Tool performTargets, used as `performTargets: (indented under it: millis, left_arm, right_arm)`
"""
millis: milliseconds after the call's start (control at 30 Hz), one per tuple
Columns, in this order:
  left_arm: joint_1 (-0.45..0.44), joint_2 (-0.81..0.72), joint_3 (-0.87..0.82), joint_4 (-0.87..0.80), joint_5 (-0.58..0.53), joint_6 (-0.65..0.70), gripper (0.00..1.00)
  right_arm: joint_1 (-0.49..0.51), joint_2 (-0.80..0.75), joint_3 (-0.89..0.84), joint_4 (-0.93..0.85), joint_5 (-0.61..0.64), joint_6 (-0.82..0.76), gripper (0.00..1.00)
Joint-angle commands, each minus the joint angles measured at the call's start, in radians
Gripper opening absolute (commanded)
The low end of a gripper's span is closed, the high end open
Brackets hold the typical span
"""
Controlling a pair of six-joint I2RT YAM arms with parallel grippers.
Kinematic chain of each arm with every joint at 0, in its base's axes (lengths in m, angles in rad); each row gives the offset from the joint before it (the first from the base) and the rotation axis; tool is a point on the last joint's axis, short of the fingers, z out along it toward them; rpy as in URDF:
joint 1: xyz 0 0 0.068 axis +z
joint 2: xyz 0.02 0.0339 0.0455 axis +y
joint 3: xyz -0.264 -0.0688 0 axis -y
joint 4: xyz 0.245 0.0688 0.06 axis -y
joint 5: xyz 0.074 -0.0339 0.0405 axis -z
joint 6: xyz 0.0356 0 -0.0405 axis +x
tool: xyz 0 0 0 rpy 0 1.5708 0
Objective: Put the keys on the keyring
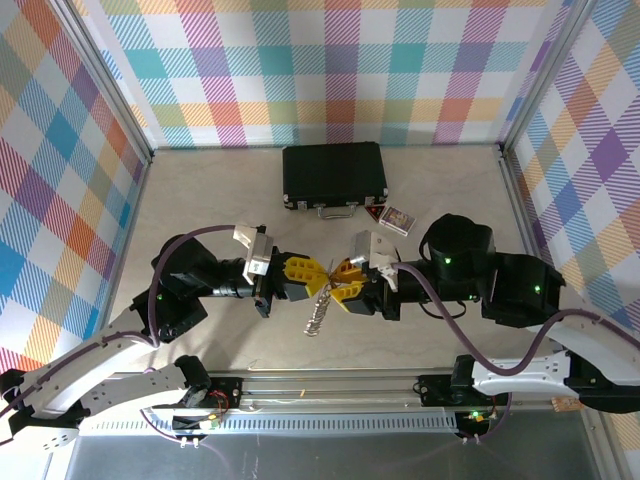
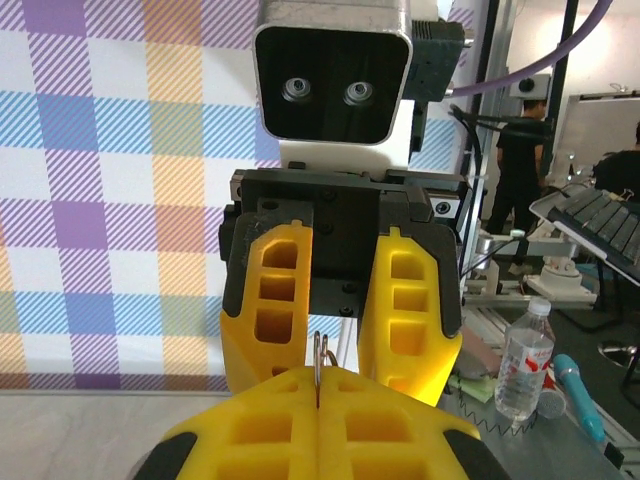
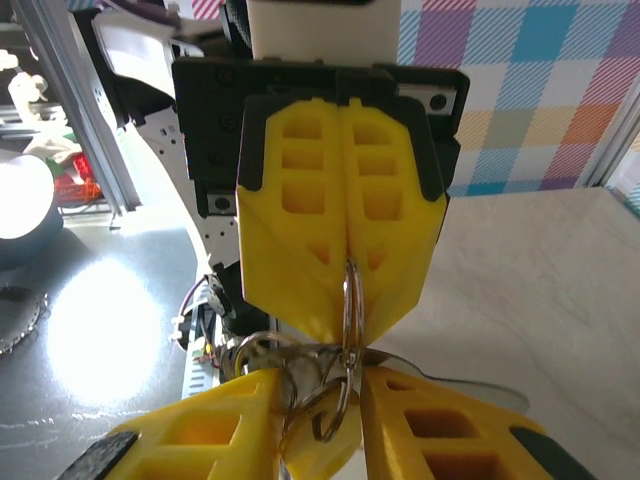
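My left gripper (image 2: 318, 390) has its yellow fingers pressed together, pinching the thin metal loop of the keyring (image 3: 350, 300) right at their tips. Facing it tip to tip, my right gripper (image 3: 320, 420) has its jaws spread, and the ring hangs down into the gap between them. I cannot tell whether either pad touches it. A small knot of silver metal (image 3: 262, 352) sits on the ring just beside that gap, but I cannot tell if it is a key. From above, the ring dangles as a silvery strand below the two meeting grippers, over the pale table (image 1: 200, 200). A black case (image 1: 335, 172) lies well behind, with a small box (image 1: 397, 220) near it.
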Motion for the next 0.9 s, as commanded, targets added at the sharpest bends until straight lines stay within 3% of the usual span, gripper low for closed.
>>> performTargets:
  millis: [0, 567, 867]
  left_arm:
    - [-0.007, -0.006, -0.022, 0.148, 0.027, -0.061, 0.00]
    - [-0.008, -0.012, -0.042, 0.154, 0.033, -0.073, 0.00]
    - [-0.009, -0.017, -0.047, 0.143, 0.032, -0.069, 0.00]
  right_arm:
    - [0.006, -0.025, -0.018, 0.087, -0.002, 0.023, 0.27]
    - [0.006, -0.049, -0.064, 0.173, 0.017, 0.031, 0.23]
    - [0.005, -0.043, -0.068, 0.173, 0.041, 0.031, 0.08]
